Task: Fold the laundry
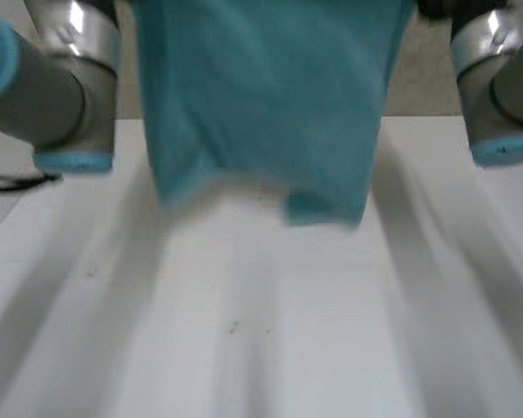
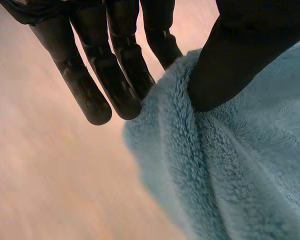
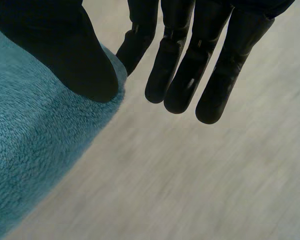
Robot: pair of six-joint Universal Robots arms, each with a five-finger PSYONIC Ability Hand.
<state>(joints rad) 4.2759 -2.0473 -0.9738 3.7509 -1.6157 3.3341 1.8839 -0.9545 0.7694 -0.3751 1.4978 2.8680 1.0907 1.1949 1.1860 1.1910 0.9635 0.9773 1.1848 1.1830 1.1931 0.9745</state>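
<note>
Teal towel (image 1: 261,104) hanging over the white table (image 1: 261,348), its lower hem near the tabletop. Left hand (image 2: 97,70) and right hand (image 3: 185,75) each pinch a towel corner, thumb against straight fingers. Open tabletop spreads below the hem.

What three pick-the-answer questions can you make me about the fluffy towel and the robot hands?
1. Where is the towel?
A. In a basket
B. On the floor
C. Held up, hanging above the white table

2. What colour is the towel?
A. Red
B. Teal
C. Yellow

3. What is the left robot hand doing?
A. Pinching the towel's edge
B. Held flat, away from the towel
C. Making a fist round nothing

Answers:
1 C: it drapes down between the two arms with its lower edge loose.
2 B: every view shows teal pile.
3 A: its thumb presses the towel against a finger, as the right robot hand does too.
</note>
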